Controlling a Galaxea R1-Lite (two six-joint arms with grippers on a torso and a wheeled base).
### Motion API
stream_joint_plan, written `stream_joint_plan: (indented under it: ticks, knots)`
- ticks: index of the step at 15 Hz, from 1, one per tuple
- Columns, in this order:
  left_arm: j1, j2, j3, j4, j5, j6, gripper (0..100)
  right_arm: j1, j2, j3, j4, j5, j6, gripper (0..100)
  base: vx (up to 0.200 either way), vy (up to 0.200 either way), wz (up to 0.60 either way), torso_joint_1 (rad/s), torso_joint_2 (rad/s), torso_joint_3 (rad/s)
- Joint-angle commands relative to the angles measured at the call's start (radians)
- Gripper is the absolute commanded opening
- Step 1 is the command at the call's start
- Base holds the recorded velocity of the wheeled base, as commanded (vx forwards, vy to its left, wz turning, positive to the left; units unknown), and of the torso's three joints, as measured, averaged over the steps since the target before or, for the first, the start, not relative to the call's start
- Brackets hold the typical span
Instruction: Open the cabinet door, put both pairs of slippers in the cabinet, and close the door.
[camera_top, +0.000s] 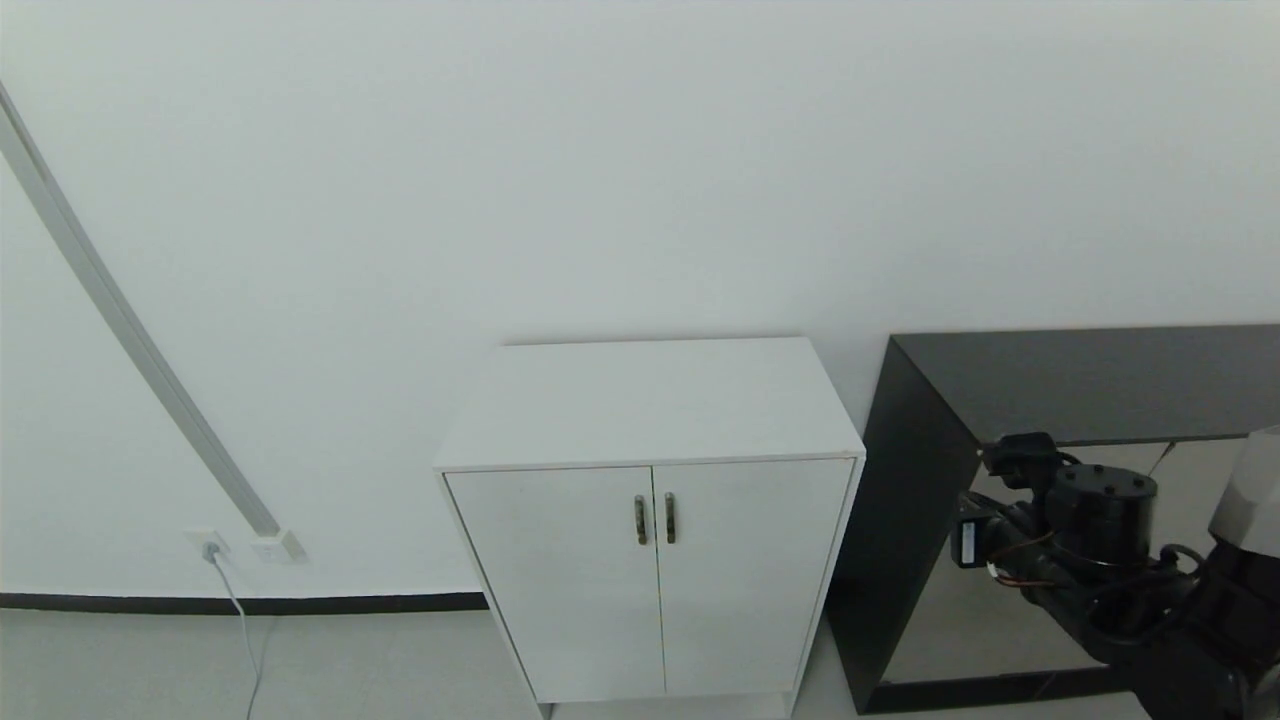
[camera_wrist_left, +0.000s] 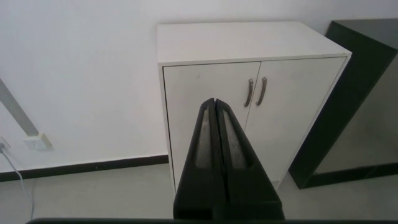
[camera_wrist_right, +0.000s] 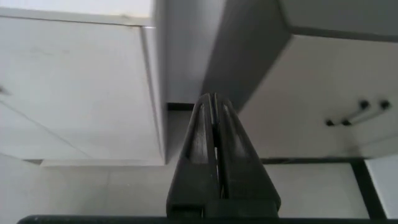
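Note:
A white two-door cabinet (camera_top: 650, 560) stands against the wall with both doors closed. Its two vertical bar handles (camera_top: 655, 519) meet at the middle. In the left wrist view the cabinet (camera_wrist_left: 211, 112) faces me some way off, and my left gripper (camera_wrist_left: 215, 103) is shut and empty, held in front of the left door. My right arm (camera_top: 1090, 530) hangs low to the right of the cabinet, in front of the black-framed cabinet. My right gripper (camera_wrist_right: 214, 99) is shut and empty, pointing at the gap between the cabinet side (camera_wrist_right: 74, 93) and the other cabinet's black side panel (camera_wrist_right: 249, 56).
A black-framed cabinet (camera_top: 1090, 380) stands close to the right of the white cabinet. A wall socket with a cable (camera_top: 212, 550) and a slanted white duct (camera_top: 120, 320) are on the wall to the left. Bare floor (camera_top: 300, 670) lies left of the cabinet.

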Motion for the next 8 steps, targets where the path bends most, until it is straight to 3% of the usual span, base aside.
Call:
stream_joint_plan:
  ticks: [1,8]
  knots:
    - [-0.001,0.000,0.001,0.000,0.000,0.000,0,-0.034,-0.060,0.090,-0.031,-0.009,-0.001,0,0.000,0.000,0.00,0.000,0.00,0.000]
    - [0.000,0.000,0.001,0.000,0.000,0.000,0,-0.071,-0.192,0.391,-0.182,-0.042,-0.008,0,0.000,0.000,0.00,0.000,0.00,0.000]
